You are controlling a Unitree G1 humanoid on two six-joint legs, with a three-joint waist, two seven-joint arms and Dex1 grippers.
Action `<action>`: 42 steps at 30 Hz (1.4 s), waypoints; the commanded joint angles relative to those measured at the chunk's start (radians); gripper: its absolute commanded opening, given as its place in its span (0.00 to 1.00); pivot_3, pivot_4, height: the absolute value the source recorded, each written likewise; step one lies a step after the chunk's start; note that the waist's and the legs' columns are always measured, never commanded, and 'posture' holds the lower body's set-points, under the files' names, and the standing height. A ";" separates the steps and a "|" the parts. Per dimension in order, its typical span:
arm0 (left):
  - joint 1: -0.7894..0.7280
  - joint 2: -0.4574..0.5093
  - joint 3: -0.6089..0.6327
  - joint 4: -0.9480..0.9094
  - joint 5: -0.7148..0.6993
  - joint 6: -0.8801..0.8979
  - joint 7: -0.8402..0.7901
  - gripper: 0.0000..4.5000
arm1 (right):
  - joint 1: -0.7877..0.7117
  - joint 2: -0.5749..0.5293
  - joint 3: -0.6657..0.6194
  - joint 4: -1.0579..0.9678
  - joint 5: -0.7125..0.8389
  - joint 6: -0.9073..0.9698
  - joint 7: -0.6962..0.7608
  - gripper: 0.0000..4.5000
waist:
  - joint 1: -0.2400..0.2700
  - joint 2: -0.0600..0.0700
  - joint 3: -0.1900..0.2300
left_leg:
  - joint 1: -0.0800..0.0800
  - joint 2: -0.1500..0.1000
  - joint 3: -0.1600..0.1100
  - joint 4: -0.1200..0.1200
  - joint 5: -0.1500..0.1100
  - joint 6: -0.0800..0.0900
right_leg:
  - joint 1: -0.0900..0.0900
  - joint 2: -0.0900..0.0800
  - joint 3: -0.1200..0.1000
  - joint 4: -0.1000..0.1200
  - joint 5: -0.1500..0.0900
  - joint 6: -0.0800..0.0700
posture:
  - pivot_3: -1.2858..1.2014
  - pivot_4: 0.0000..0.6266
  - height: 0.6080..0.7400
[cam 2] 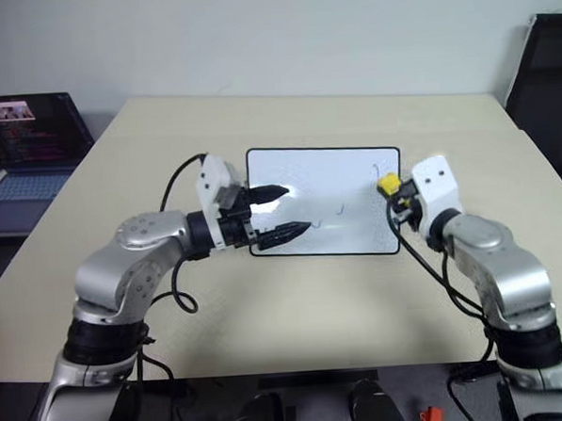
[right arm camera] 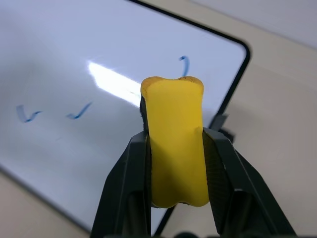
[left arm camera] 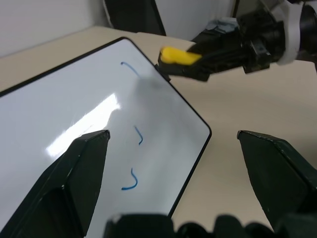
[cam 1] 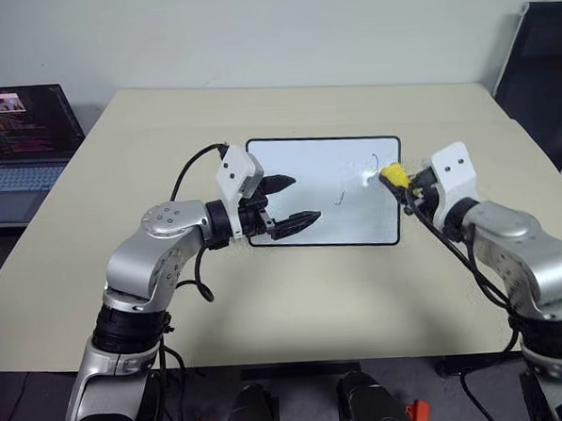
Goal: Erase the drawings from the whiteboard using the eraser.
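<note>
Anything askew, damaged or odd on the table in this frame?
Nothing stands out. The whiteboard lies flat and square on the table, three blue drawings unerased. The right gripper pinches the eraser squarely; the left gripper is open.

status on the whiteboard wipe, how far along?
Done: the right hand is shut on the eraser, raised at the whiteboard's right edge. In hand: bringing it over the board. Left: all wiping; three blue drawings are intact. The left hand is open over the board's left side.
</note>
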 commanded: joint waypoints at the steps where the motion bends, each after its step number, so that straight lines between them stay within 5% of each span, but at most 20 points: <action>1: 0.015 0.021 0.018 0.006 0.011 -0.048 -0.026 1.00 | -0.072 0.004 0.034 0.093 -0.074 -0.091 -0.017 0.24 | 0.000 0.000 0.000 | 0.000 0.000 0.000 -0.001 0.000 0.000 | 0.000 0.000 0.000 0.000 0.000 0.000 | 0.52 0.24 1.00; 12: 0.016 0.003 0.015 0.101 0.050 -0.167 -0.060 1.00 | -0.248 0.071 0.137 0.412 -0.212 -0.290 0.027 0.24 | -0.001 0.000 0.000 | 0.000 0.000 0.000 -0.003 0.000 0.000 | -0.001 0.000 0.000 0.000 0.003 0.005 | 0.52 0.24 1.00; 26: -0.007 -0.013 0.008 0.132 0.055 -0.193 -0.066 1.00 | -0.097 -0.056 0.223 0.240 -0.261 -0.148 0.211 0.24 | -0.001 0.000 0.000 | 0.001 0.000 0.000 0.004 0.000 0.000 | 0.002 0.000 0.000 0.001 0.002 0.001 | 0.52 0.24 1.00; 35: -0.002 -0.019 0.002 0.119 0.059 -0.189 -0.074 1.00 | -0.174 -0.027 0.208 0.271 -0.360 -0.229 0.131 0.24 | -0.004 0.000 0.000 | 0.001 0.000 0.001 0.006 0.000 0.000 | 0.002 0.000 0.001 0.001 0.004 0.000 | 0.52 0.24 1.00; 42: 0.048 0.011 0.021 0.075 0.054 -0.169 -0.073 1.00 | -0.087 -0.044 0.244 0.199 -0.351 -0.201 0.215 0.24 | -0.003 0.000 0.000 | 0.000 0.001 0.001 0.005 0.000 0.000 | 0.001 0.000 0.001 0.000 0.004 0.000 | 0.52 0.24 1.00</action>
